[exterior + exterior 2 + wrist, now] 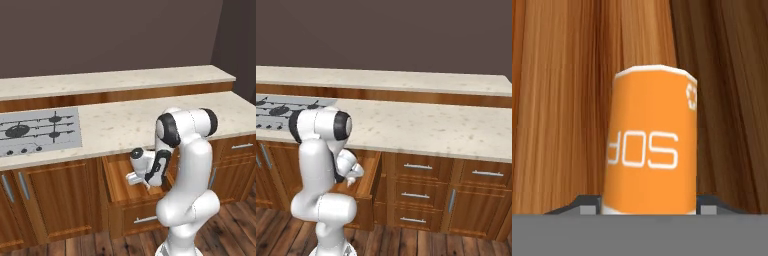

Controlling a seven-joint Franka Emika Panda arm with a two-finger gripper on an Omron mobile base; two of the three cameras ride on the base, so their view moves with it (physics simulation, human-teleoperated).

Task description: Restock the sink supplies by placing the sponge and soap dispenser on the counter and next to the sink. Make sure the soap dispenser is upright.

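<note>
Inside an open wooden drawer (pixel 120 175), the gripper (pixel 648 207) appears clamped on the orange soap dispenser (pixel 649 150) (its lettering looks inverted), which might slip or tip during lifting.

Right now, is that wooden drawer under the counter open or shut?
Open. The brown wooden drawer sticks out from the cabinets under the cream speckled counter, and the robot's arm reaches down into it.

One soap dispenser (pixel 649 145), centre of the hand view. One stovetop (pixel 37 131) at the left, one open drawer (pixel 120 177) below the one counter (pixel 150 120).
</note>
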